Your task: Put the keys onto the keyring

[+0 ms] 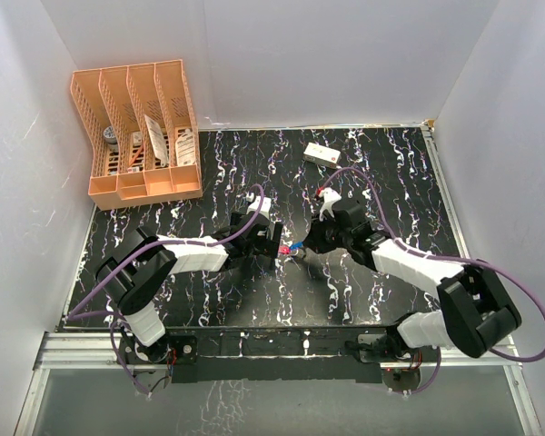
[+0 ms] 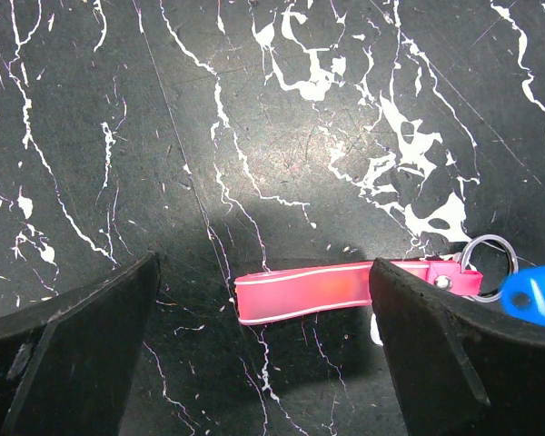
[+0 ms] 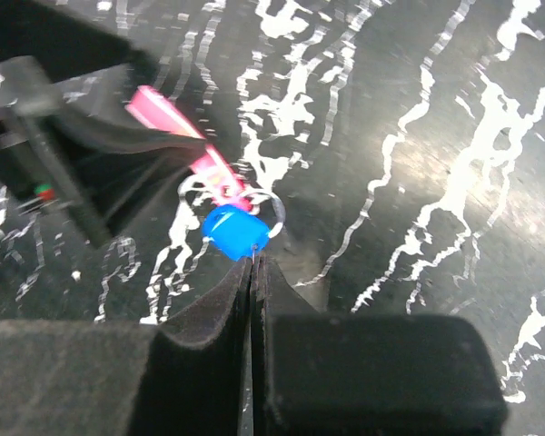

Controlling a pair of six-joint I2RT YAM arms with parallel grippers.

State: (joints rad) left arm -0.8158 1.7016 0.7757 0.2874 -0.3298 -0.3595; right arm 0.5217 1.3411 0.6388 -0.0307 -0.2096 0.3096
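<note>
Centrally, the pink strap [image 2: 318,291] lies left-to-right on the marbled table [image 2: 118,109] between the wide-open, empty fingers of the left gripper [image 2: 263,272], its keyring [image 2: 487,254] at the right end, where the right gripper [image 3: 252,263], pinched shut on the blue-headed key [image 3: 233,232], holds it at the ring.

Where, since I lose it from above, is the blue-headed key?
Mid-frame in the top view, the blue-headed key sits at the right gripper's tips, by the metal ring on the pink strap.
</note>
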